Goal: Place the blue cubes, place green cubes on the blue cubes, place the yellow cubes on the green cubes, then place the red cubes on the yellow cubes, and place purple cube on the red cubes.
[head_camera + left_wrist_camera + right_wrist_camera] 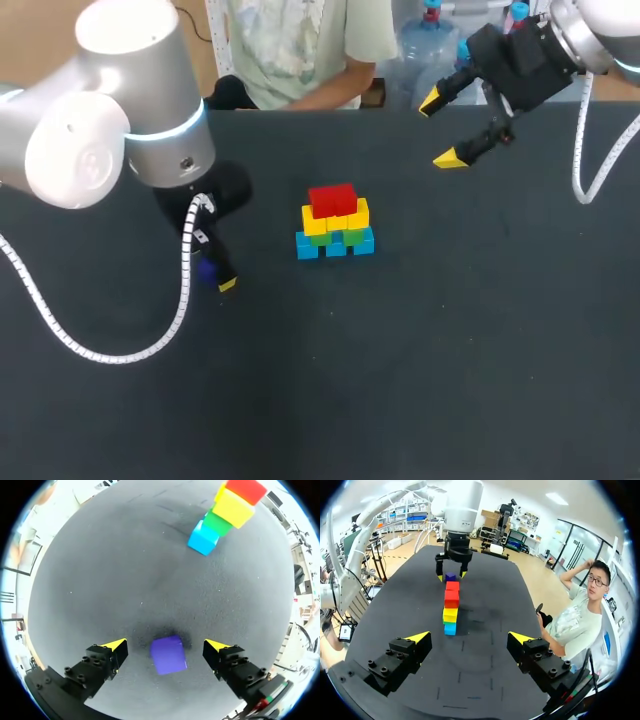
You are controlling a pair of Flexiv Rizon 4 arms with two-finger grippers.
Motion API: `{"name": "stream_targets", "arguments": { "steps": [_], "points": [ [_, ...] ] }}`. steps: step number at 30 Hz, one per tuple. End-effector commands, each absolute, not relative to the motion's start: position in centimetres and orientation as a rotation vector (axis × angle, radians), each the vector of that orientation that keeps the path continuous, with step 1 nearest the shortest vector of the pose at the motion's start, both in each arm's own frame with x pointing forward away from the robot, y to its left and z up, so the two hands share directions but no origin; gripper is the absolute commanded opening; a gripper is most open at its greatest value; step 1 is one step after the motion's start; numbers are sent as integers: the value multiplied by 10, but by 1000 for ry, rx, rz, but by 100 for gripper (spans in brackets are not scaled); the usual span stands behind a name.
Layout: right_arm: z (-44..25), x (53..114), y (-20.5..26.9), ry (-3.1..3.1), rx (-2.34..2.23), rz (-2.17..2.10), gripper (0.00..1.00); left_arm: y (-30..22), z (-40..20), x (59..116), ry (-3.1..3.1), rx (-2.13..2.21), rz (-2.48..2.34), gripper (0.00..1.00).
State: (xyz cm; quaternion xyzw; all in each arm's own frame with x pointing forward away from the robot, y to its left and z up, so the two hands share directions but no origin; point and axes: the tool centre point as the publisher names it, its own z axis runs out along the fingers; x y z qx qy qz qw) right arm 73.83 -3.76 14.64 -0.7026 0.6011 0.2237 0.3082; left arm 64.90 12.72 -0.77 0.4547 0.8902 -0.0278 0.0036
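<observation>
Dark desk (450, 350), with a stepped stack (335, 225) near the middle: blue cubes (335, 247) at the base, green cubes (323, 238) on those, yellow cubes (336, 220) next, red cubes (333, 199) on top. Purple cube (168, 654) flat on the desk to the left of the stack, well apart from it. Left tool (166, 645) lowered around that cube, fingers spread wide on either side, neither touching it. Right tool (440, 130) raised off the desk beyond the stack's far right corner, fingers spread wide, gripping nothing.
</observation>
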Motion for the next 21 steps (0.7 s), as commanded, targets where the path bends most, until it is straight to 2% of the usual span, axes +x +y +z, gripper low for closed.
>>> {"name": "stream_targets", "arguments": {
  "steps": [1, 3, 5, 6, 7, 8, 10, 21],
  "points": [
    [146, 738, -37, 1590, -1856, 589, 100, 127, -7, 650, 2799, 1419, -79, 100],
    [146, 738, -37, 1590, -1856, 589, 100, 128, -8, 649, 2801, 1415, -80, 100],
    [146, 738, -37, 1590, -1856, 589, 100, 128, -7, 649, 2805, 1410, -81, 89],
    [146, 738, -37, 1590, -1856, 589, 100, 128, -7, 649, 2806, 1409, -83, 77],
    [146, 738, -37, 1590, -1856, 589, 100, 127, -7, 649, 2805, 1408, -84, 49],
    [146, 738, -37, 1590, -1856, 589, 100, 127, -8, 648, 2805, 1408, -90, 40],
    [146, 738, -37, 1590, -1856, 589, 100, 126, -9, 648, 2803, 1411, -96, 0],
    [146, 738, -37, 1590, -1856, 589, 100, 126, -15, 646, 2784, 1434, -138, 0]
  ]
}}
